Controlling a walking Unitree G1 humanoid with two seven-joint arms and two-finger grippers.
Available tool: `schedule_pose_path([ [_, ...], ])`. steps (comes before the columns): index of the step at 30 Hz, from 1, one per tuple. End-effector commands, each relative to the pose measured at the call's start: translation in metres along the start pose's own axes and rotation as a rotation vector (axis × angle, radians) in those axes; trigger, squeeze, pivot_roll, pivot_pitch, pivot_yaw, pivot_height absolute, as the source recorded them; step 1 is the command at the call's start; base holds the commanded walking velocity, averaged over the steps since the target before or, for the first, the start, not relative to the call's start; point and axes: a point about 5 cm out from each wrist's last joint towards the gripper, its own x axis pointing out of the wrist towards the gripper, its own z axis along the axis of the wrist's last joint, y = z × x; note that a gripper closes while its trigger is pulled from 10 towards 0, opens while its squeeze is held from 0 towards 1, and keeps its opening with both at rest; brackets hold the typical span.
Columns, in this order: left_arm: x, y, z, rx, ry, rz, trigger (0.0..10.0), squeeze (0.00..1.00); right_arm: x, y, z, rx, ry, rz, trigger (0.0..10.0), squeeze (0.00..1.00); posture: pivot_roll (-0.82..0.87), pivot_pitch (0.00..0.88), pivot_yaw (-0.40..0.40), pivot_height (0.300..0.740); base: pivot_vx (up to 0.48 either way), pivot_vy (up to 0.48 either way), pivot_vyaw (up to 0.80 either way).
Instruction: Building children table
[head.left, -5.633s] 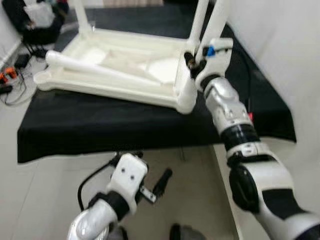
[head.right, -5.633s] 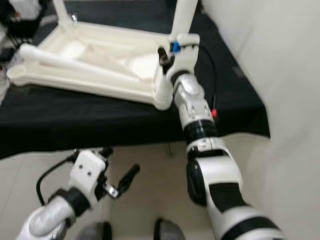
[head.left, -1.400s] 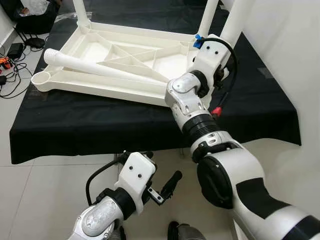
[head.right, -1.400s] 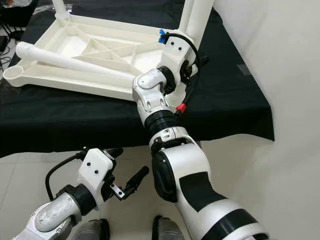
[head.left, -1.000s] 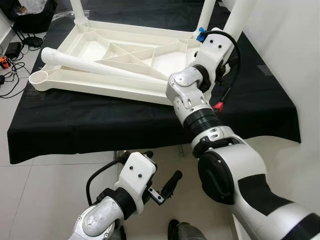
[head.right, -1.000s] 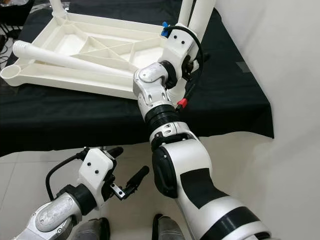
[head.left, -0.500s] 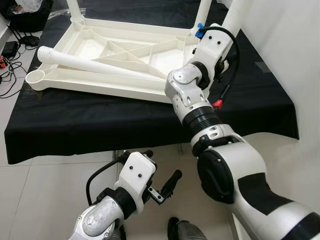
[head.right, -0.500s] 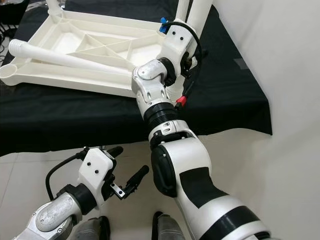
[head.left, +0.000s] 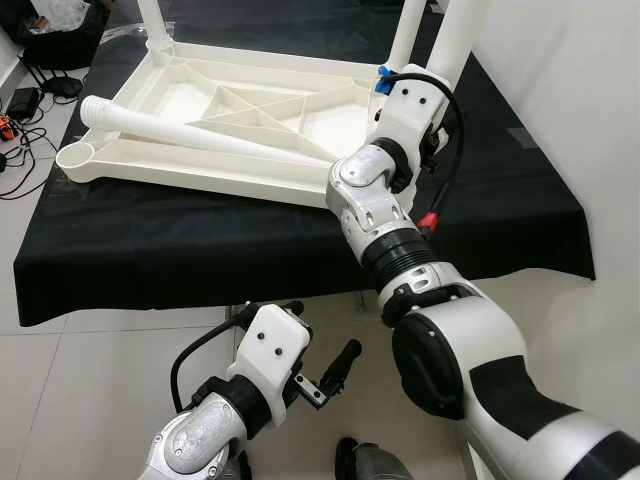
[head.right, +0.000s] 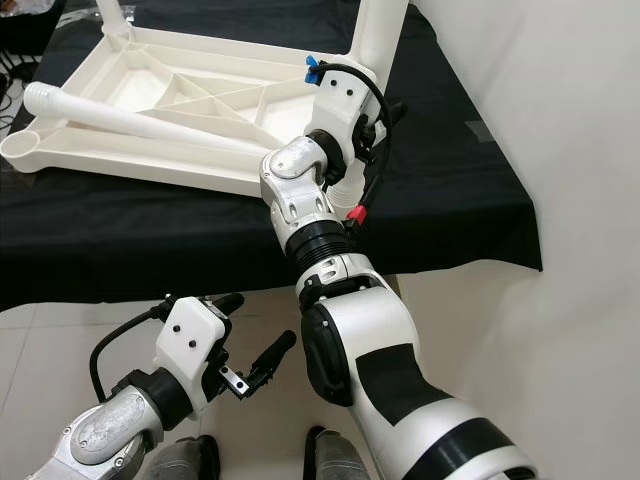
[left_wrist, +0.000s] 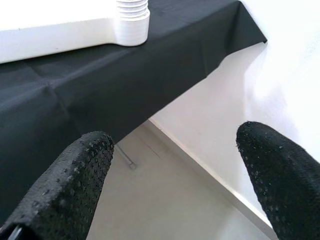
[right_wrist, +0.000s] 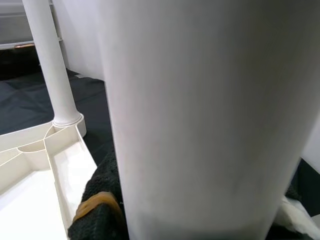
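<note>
A white children table (head.left: 250, 125) is laid upside down on a surface covered with a black cloth (head.left: 200, 240). Its ribbed underside is turned up. Three white legs are stood up from its corners: one at the far left corner (head.left: 152, 22), one at the far right corner (head.left: 407, 30), and one at the near right corner (head.left: 450, 40). A fourth leg (head.left: 190, 130) is laid flat across the underside of the table, with one end poked out past the near left corner, next to the empty round socket (head.left: 75, 157) there.

The right gripper (head.left: 425, 100) is reached up to the near right leg, low down by the table's corner. In the right wrist view this leg (right_wrist: 200, 115) is seen very close, with a black finger (right_wrist: 97, 210) pressed against it, so the jaws are closed around the leg.

The left gripper (head.right: 255, 372) is held low over the pale floor (head.left: 100, 380), in front of the surface. Its jaws are spread wide apart, and nothing is held between them.

Some cables (head.left: 20, 100) are seen on the floor at the far left.
</note>
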Motion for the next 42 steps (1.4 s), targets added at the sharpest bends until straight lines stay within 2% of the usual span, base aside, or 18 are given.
schedule_pose_path([
  [1,-0.002,-0.001,-0.003,0.002,0.012,0.000,10.0,0.00,-0.009,-0.006,-0.038,-0.088,0.161,-0.006,10.0,0.00,0.08,0.224,-0.074,0.740,0.000,0.000,0.00],
  [9,-0.001,0.000,-0.002,-0.003,0.007,0.004,10.0,0.00,-0.009,-0.005,-0.037,-0.069,0.178,0.006,10.0,0.00,0.08,0.227,-0.073,0.740,0.000,0.000,0.00],
  [10,-0.001,-0.001,-0.002,-0.002,0.007,0.004,10.0,0.00,-0.009,-0.004,-0.036,-0.062,0.177,0.013,10.0,0.07,0.08,0.227,-0.073,0.740,0.000,0.000,0.00],
  [11,-0.001,-0.001,-0.002,-0.002,0.007,0.004,10.0,0.00,-0.009,-0.004,-0.036,-0.062,0.177,0.013,10.0,0.07,0.08,0.227,-0.073,0.740,0.000,0.000,0.00],
  [12,-0.001,-0.001,-0.002,-0.002,0.007,0.004,10.0,0.00,-0.009,-0.004,-0.036,-0.060,0.176,0.015,10.0,0.44,0.08,0.227,-0.073,0.740,0.000,0.000,0.00],
  [13,-0.001,-0.001,-0.002,-0.002,0.007,0.004,10.0,0.00,-0.009,-0.004,-0.036,-0.060,0.176,0.015,10.0,0.44,0.08,0.227,-0.073,0.740,0.000,0.000,0.00],
  [14,-0.001,-0.001,-0.002,-0.001,0.008,0.004,10.0,0.00,-0.009,-0.004,-0.036,-0.058,0.177,0.017,10.0,0.63,0.08,0.227,-0.073,0.740,0.000,0.000,0.00],
  [15,-0.001,-0.001,-0.002,0.000,0.010,0.006,10.0,0.00,-0.009,-0.003,-0.035,-0.057,0.168,0.025,10.0,1.00,0.08,0.227,-0.074,0.740,0.000,0.000,0.00],
  [16,-0.001,0.000,-0.003,0.000,0.010,0.007,10.0,0.00,-0.010,-0.002,-0.034,-0.057,0.161,0.030,10.0,1.00,0.08,0.227,-0.074,0.740,0.000,0.000,0.00],
  [17,-0.001,0.000,-0.003,0.001,0.011,0.008,10.0,0.00,-0.010,-0.002,-0.034,-0.053,0.161,0.033,10.0,0.47,0.08,0.228,-0.075,0.740,0.000,0.000,0.00],
  [19,-0.001,0.000,-0.003,0.001,0.011,0.008,10.0,0.00,-0.010,-0.002,-0.034,-0.050,0.162,0.034,10.0,0.47,0.08,0.228,-0.075,0.740,0.000,0.000,0.00],
  [20,-0.001,0.000,-0.003,0.002,0.011,0.009,10.0,0.00,-0.010,-0.001,-0.033,-0.043,0.161,0.039,10.0,0.00,0.08,0.227,-0.075,0.740,0.000,0.000,0.00],
  [33,0.000,-0.001,-0.003,0.002,0.008,0.009,10.0,0.00,-0.012,0.002,-0.030,-0.020,0.158,0.058,10.0,0.00,0.08,0.225,-0.075,0.740,0.000,0.000,0.00],
  [34,0.000,0.000,-0.003,0.002,0.008,0.010,10.0,0.00,-0.013,0.002,-0.030,-0.005,0.166,0.069,10.0,1.00,0.08,0.227,-0.075,0.740,0.000,0.000,0.00],
  [39,0.000,0.001,-0.003,0.002,0.009,0.010,10.0,0.00,-0.014,0.003,-0.031,0.013,0.174,0.087,10.0,1.00,0.07,0.225,-0.072,0.740,0.000,0.000,0.00],
  [40,0.000,0.001,-0.003,0.003,0.008,0.012,10.0,0.00,-0.015,0.004,-0.030,0.027,0.177,0.100,10.0,0.00,0.07,0.225,-0.072,0.740,0.000,0.000,0.00],
  [42,0.000,0.001,-0.003,0.003,0.008,0.012,10.0,0.00,-0.015,0.005,-0.030,0.033,0.179,0.107,10.0,0.00,0.07,0.225,-0.072,0.740,0.000,0.000,0.00],
])
